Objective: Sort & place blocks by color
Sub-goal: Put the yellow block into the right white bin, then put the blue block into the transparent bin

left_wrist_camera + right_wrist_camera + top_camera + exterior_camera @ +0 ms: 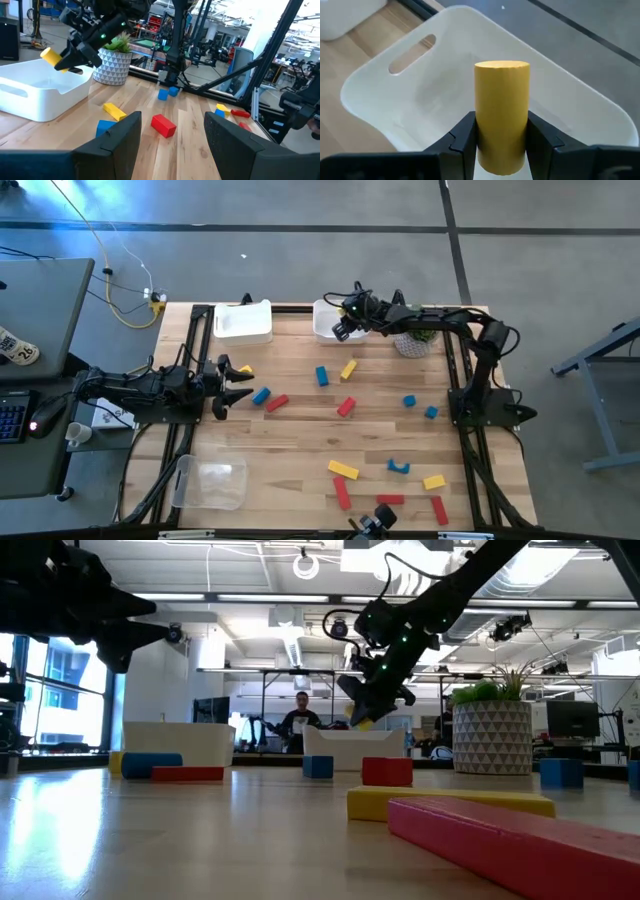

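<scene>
Item: short yellow cylinder block (501, 112), solid, probably painted wood. Expect it light, stiff and smooth, so it may slip or roll; you take it across the curved sides near mid-length, as now.

Holder: your right gripper (501, 137), fingers partly closed and pinching the cylinder from both sides.

Location: above the open white plastic bin (420, 85) at the table's far edge, beside the patterned plant pot (114, 65).

Pose: right arm reaches from its base across to the bin, wrist pitched down into it.

Reserve: your left gripper (228, 387), fingers partly apart and empty, hovering at the left edge near a blue block (261, 395).
</scene>
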